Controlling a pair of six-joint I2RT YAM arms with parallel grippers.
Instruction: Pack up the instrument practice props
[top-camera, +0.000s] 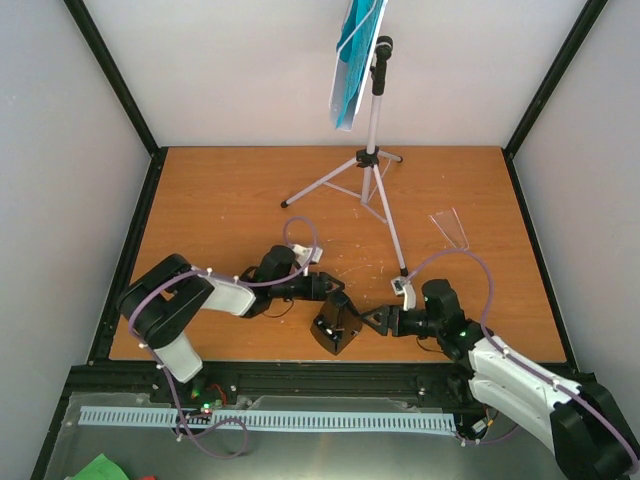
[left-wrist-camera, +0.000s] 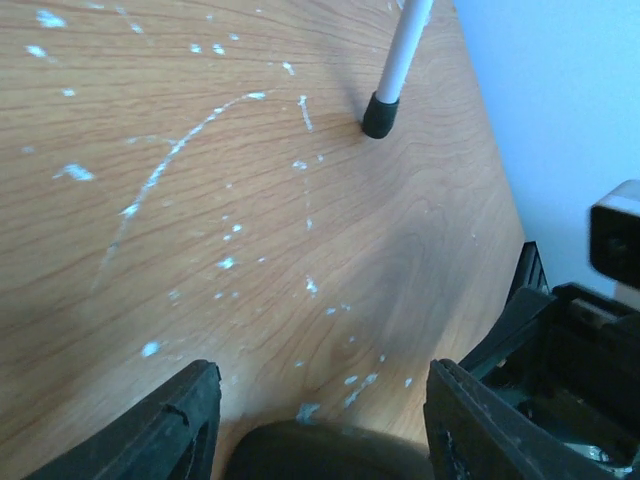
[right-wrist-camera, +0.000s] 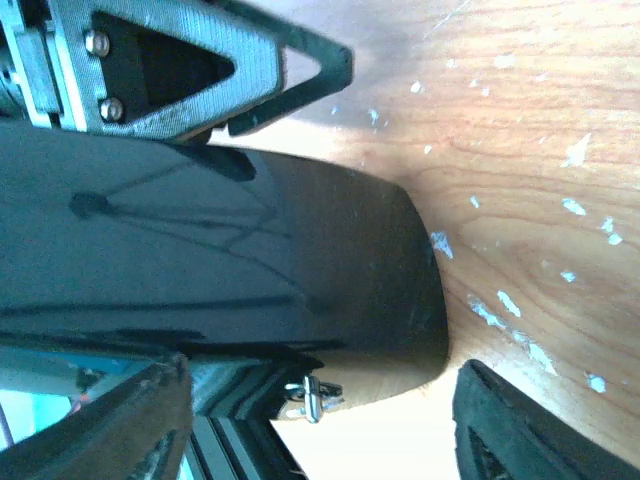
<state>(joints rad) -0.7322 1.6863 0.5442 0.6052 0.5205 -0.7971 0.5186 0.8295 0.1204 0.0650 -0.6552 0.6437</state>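
Note:
The small black pyramid metronome (top-camera: 335, 327) stands near the table's front edge, between my two grippers. My left gripper (top-camera: 338, 291) is open just behind it; in the left wrist view (left-wrist-camera: 322, 385) the metronome's dark top (left-wrist-camera: 320, 455) sits low between the jaws, untouched. My right gripper (top-camera: 376, 320) is open at its right side; its wrist view (right-wrist-camera: 320, 375) shows the glossy black metronome (right-wrist-camera: 200, 250) just ahead of the spread fingers. The grey tripod music stand (top-camera: 372, 160) stands at the back, with cyan sheet-music pages (top-camera: 352, 60) on its tray.
One tripod leg ends in a black foot (left-wrist-camera: 380, 115) close to my right wrist (top-camera: 404, 272). A clear plastic piece (top-camera: 450, 228) lies at the right. The left gripper's body (right-wrist-camera: 180, 70) shows behind the metronome. Grey walls enclose the scuffed wooden table (top-camera: 230, 210).

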